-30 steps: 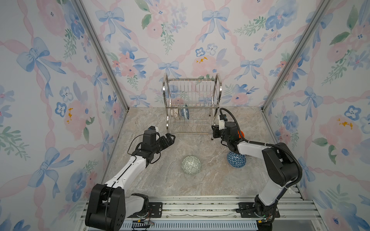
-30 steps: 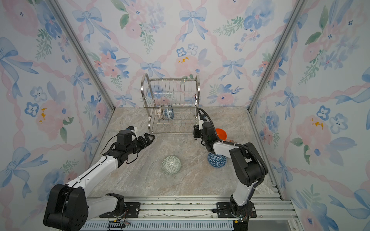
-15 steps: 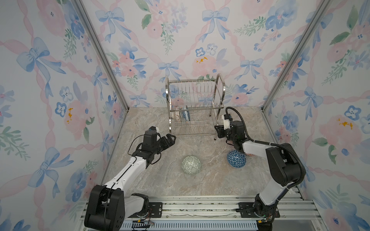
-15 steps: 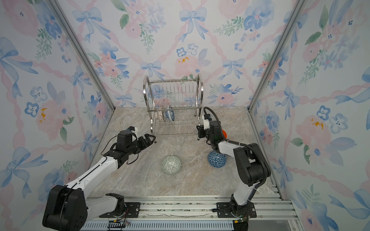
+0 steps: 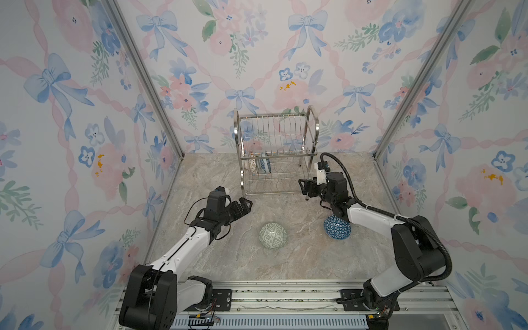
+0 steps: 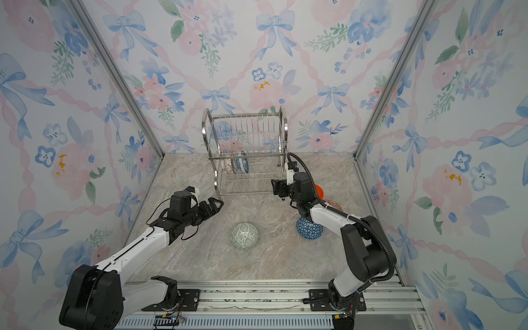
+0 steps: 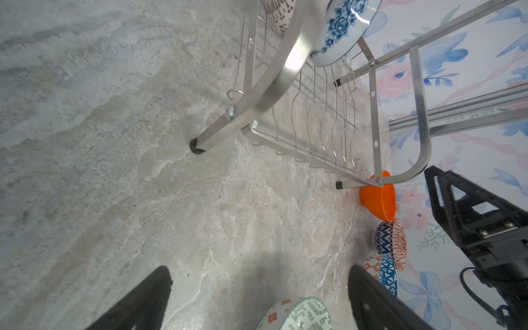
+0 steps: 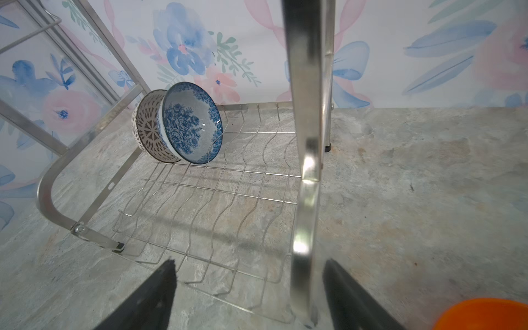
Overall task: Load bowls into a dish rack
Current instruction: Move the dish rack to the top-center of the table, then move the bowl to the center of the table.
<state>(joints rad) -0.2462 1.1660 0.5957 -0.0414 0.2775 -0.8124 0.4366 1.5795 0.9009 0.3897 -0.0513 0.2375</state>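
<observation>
Right wrist alone shows rack leg [image 8: 305, 200] within tool [image 8: 250, 265].

Bright even light, soft shadows, glare on dish rack [image 8: 307, 160].

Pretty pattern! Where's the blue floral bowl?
Top views: the blue floral bowl stands in the dish rack, lower tier, left end, beside the white lattice bowl.
</observation>
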